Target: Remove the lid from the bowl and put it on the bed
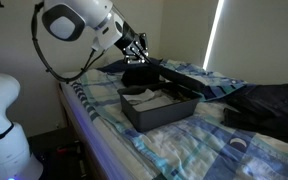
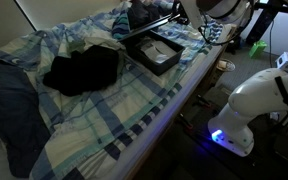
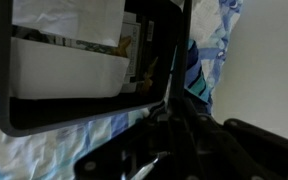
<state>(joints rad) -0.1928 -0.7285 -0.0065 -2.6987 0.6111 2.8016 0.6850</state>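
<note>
The lid (image 1: 174,80) is a dark flat panel, lifted and tilted over the far side of the bowl (image 1: 149,118), which is an open grey rectangular box on the bed (image 1: 184,150). My gripper (image 1: 134,47) is shut on the lid's end nearest the arm. In the other exterior view the lid (image 2: 149,27) slants up from the box (image 2: 144,62) toward the gripper (image 2: 179,15). The wrist view looks down into the box (image 3: 74,120), with white contents inside. There the lid's edge (image 3: 174,50) runs as a dark strip up from the gripper (image 3: 169,125).
A black fabric bag (image 2: 84,70) lies on the patchwork cover (image 2: 104,120) beside the box. Dark clothing (image 1: 269,105) covers the bed's far end, and a dark blue cloth (image 2: 9,100) lies on the bed at one end. The robot's white base (image 2: 249,100) stands beside the bed.
</note>
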